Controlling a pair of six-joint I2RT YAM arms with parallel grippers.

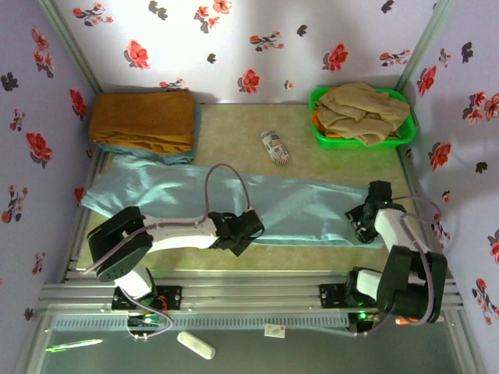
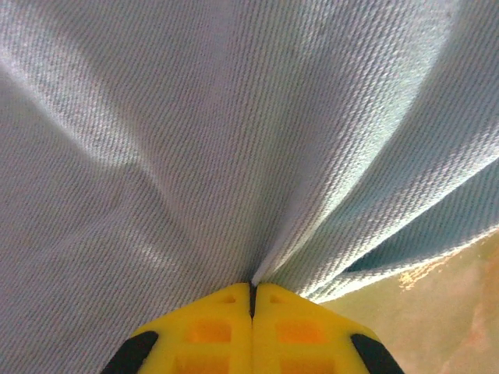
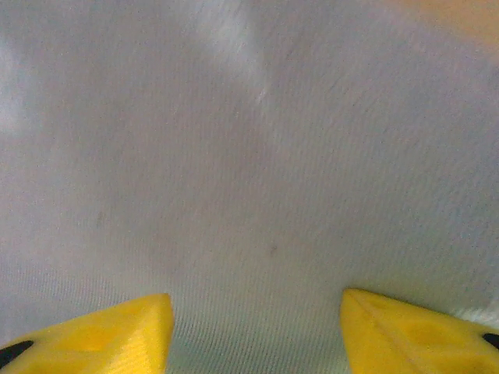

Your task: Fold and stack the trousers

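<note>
Stretching across the middle of the table from 9 o'clock to 3 o'clock in the overhead view, the trousers lie flat as one long pale aqua band. Their near edge runs along the front of the table.

The left pincer sits on that near edge at about 6 o'clock. Its wrist view shows the left pincer with its yellow fingers pressed together. They nip a ridge of the twill cloth, and creases fan away from the nip.

The right pincer rests at the 3 o'clock end of the trousers. Seen from its own wrist, the right pincer stands open, its two yellow fingers well apart with smooth fabric spread between and beyond them.

Farther out, a folded mustard-brown cloth lies at 10 o'clock, just beyond the trousers. A small striped can lies on its side near 12 o'clock. At 2 o'clock a green basket holds a crumpled beige garment.
</note>
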